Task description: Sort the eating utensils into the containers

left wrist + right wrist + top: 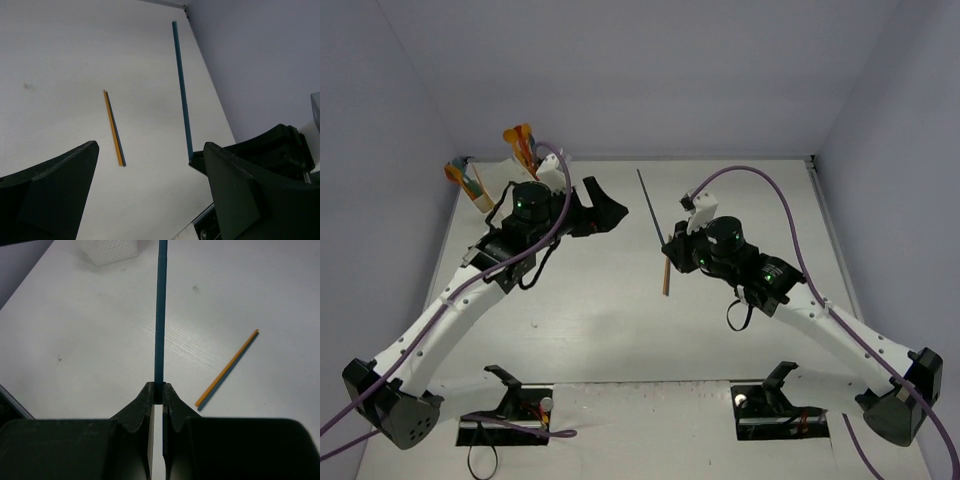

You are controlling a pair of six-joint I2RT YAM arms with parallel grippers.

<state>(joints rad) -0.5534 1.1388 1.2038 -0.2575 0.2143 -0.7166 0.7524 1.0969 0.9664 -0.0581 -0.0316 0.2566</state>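
Teal slender plastic utensil (160,315): pinched at one end by right jaws; left jaws spread. Advise slow carry to white plastic bin (107,250), upper left.

White tabletop (620,330) w/ faint wood grain & a few small dark specks, pale lavender back wall (620,70), matching left wall (370,150) & right wall (905,150) closing in 3 sides, soft even light, faint shadows

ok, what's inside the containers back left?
Orange utensils stick out of the containers, possibly teal among them. Lower ends and bin floors are hidden behind the walls and the left arm.
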